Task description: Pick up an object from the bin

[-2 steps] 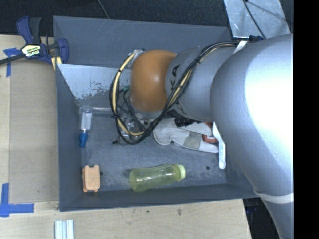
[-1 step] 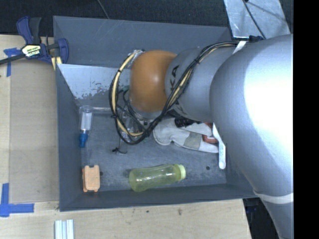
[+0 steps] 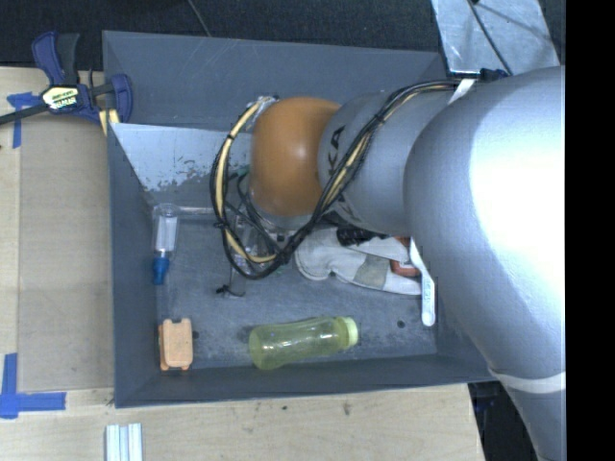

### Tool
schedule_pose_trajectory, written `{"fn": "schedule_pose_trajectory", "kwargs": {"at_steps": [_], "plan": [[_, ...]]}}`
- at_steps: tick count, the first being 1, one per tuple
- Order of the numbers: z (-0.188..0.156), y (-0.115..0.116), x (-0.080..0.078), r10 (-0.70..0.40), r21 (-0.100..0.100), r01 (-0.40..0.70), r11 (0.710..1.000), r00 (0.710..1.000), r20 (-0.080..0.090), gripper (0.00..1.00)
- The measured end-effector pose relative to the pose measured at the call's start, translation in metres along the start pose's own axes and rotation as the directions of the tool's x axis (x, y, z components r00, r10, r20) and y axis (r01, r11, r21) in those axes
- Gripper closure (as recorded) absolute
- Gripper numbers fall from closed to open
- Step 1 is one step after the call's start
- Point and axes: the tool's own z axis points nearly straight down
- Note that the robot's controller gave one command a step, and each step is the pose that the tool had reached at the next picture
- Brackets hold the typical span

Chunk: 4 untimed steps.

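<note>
Along the left edge of the bin [image 3: 130, 257] a clear plastic tube [image 3: 164, 243] with a blue tip is lying lengthwise. In the lower left corner a small tan block [image 3: 176, 344] is resting flat.

The gripper [image 3: 252, 248] is hanging over the middle of the bin floor, under the arm's orange cover [image 3: 288, 157] and its loops of cable. Whether it is wide, narrow or holding anything, I cannot tell, since the cover and cables are hiding it.

Along the bottom edge a yellow-green bottle [image 3: 303, 342] is lying on its side, apart from the gripper.

Just right of the gripper, partly under the arm, a crumpled white cloth [image 3: 351, 262] is lying, and this is looking like the nearest thing to take.

- The cloth is probably light and soft, giving way under a pinch, so a raised fold near its left end is offering the surest hold.
- It is likely hanging and swinging once lifted, not slipping.
- The bottle seems light too, but smooth and round. It is likely rolling away unless gripped across its middle.
- The tube looks thin and stiff, sitting close to the wall.
</note>
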Motion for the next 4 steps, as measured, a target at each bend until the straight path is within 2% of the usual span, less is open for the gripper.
{"fn": "schedule_pose_trajectory", "kwargs": {"at_steps": [3, 4], "plan": [[-0.044, -0.007, -0.003, 0.005, 0.000, -0.005, 1.000, 1.000, 0.001, 0.00], [-0.045, -0.033, -0.030, -0.015, 0.000, 0.015, 1.000, 1.000, 0.003, 0.00]]}}
